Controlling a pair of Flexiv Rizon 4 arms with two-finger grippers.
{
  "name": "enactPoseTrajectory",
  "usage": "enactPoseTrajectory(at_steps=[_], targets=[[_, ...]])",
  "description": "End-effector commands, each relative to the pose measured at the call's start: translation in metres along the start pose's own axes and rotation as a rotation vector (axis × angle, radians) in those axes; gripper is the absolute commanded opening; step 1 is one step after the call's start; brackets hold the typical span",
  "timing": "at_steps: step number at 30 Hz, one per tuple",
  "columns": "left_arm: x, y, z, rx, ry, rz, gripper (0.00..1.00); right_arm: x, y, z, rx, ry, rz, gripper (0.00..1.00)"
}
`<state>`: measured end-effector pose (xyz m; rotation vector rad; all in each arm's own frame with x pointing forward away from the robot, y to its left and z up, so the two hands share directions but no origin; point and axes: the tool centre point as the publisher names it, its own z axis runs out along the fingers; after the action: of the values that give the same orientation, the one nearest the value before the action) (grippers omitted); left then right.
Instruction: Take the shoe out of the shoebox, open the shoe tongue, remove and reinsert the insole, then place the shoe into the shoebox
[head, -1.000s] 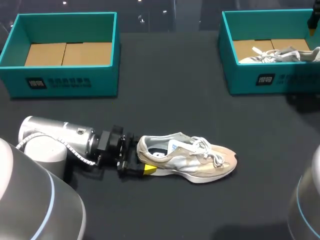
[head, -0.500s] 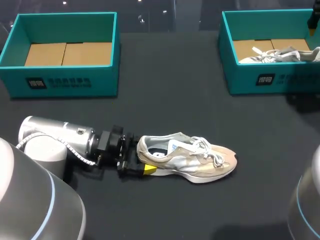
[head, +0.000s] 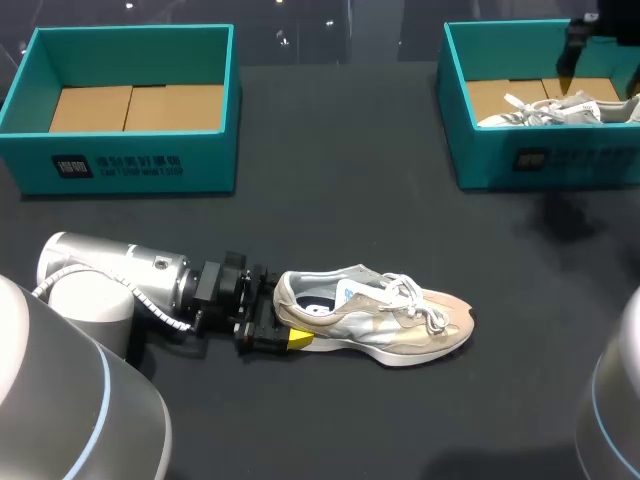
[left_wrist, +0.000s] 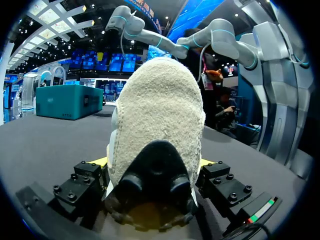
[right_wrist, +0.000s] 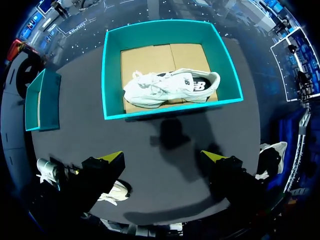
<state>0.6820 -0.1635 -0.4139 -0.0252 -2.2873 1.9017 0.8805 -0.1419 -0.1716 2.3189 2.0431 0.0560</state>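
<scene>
Beige shoe (head: 375, 320) sits sole-down on the black table (head: 400, 200), at roughly 6 o'clock from table centre in the head view. Heel points to 9 o'clock and toe to 3 o'clock, with white laces loose over the tongue. It is outside both boxes and well apart from each.

Left arm (head: 110, 285) comes in low from 8 o'clock, lying almost flat along the table. Left gripper (head: 283, 318) is at the heel, jaws closed on it from both sides. One yellow tip shows against the near side of the heel; the other is hidden behind the shoe. In the left wrist view the fuzzy heel (left_wrist: 157, 115) fills the gap between the fingers, with the finger blocks tight on either side.

Left shoebox (head: 130, 160) is teal, at 10 o'clock, open top, with only its brown cardboard floor showing. Right shoebox (head: 520, 160) is teal, at 2 o'clock, and holds a white shoe (head: 560, 108) lying on the cardboard, laced end toward 9 o'clock.

Right gripper (right_wrist: 162, 156) is high over the table, jaws spread wide with nothing between them. The right shoebox (right_wrist: 170, 112) and white shoe (right_wrist: 170, 87) lie ahead of it, well apart. In the head view only a dark part of it shows, at 1 o'clock over the right shoebox's back rim.
</scene>
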Motion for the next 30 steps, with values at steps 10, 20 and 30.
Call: enactPoseTrajectory(at_steps=[10, 20, 30], targets=[[0.001, 0.003, -0.001, 0.000, -0.005, -0.001, 0.00, 0.148, -0.127, -0.005, -0.078, -0.067, 0.019, 1.00], [0.001, 0.003, -0.001, 0.000, -0.005, -0.001, 0.00, 0.236, -0.198, -0.002, -0.052, -0.049, 0.031, 1.00], [0.001, 0.003, -0.001, 0.000, -0.005, -0.001, 0.00, 0.236, -0.198, -0.002, -0.052, -0.049, 0.031, 1.00]])
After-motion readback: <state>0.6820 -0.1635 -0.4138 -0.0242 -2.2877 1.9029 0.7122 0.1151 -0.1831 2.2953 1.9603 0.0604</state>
